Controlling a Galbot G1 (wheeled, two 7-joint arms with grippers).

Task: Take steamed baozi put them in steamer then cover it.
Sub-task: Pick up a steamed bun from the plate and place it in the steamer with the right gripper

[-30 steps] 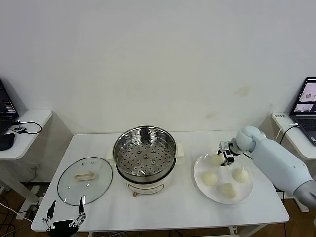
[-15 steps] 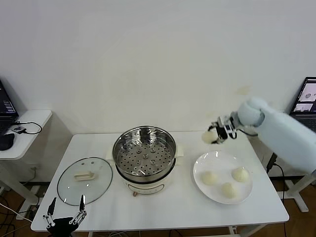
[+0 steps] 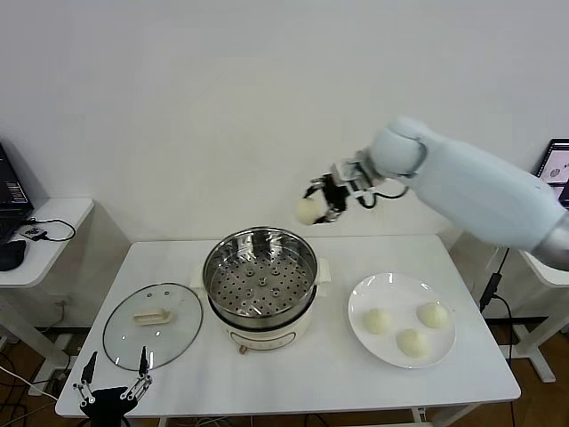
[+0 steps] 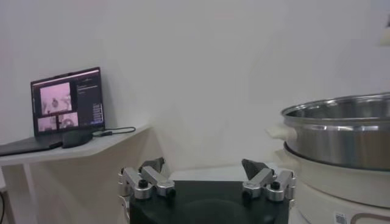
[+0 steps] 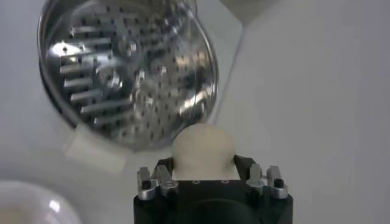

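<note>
The right gripper [image 3: 322, 201] hangs in the air just above and behind the back right rim of the steamer [image 3: 260, 278], its fingers closed on one bun [image 3: 308, 210]; the right wrist view shows that bun [image 5: 203, 148] wedged between the fingers with the steamer's perforated tray [image 5: 125, 67] below it. The steamer stands on the tabletop [image 3: 302, 369] with nothing on its tray. Right of the steamer sits a white plate [image 3: 366, 298] carrying the other three buns [image 3: 379, 321] [image 3: 433, 315] [image 3: 411, 342], close together but apart from each other. Left of the steamer, just beside its base, the glass lid [image 3: 153, 325] lies flat on the tabletop with its cream handle [image 3: 151, 315] facing up. The left gripper [image 3: 113, 388] hangs in the air over the front edge of the tabletop, in front of the lid, its fingers spread wide and holding nothing; in the left wrist view the gripper [image 4: 206, 180] is level with the steamer's side [image 4: 341, 134].
</note>
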